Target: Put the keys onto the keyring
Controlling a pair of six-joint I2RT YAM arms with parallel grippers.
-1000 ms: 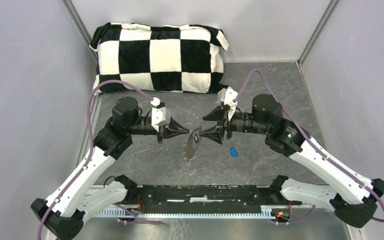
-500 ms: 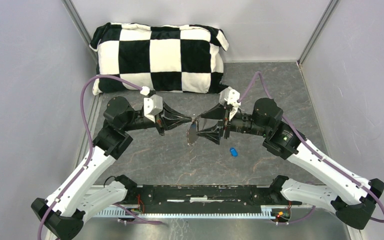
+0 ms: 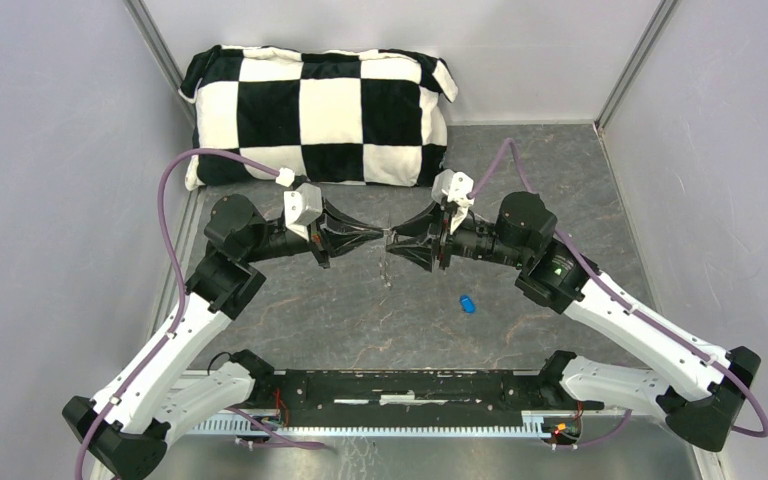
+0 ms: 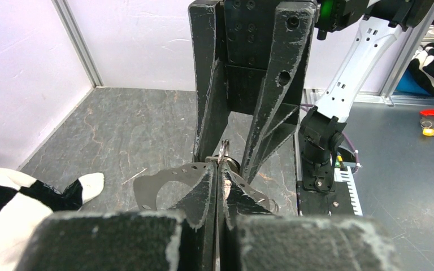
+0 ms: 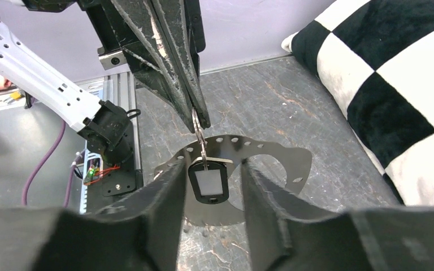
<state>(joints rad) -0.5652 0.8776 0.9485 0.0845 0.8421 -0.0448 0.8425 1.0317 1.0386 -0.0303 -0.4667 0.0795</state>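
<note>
Shows the left gripper (image 3: 380,238) pressed together on the small metal ring of the tiny key with a black plastic head and pale centre (image 5: 208,183) — head hanging down. Has the right gripper (image 5: 211,172) with jaws apart, a finger each side of that head, not touching. Behind the key, upright between both grippers above the dark marbled table (image 3: 310,310): the large thin silvery-grey keyring (image 5: 285,164), holes dotted along its rim. The left gripper carries it. Flat on the table, well apart — the tiny key with a bright blue plastic head (image 3: 468,304).
</note>
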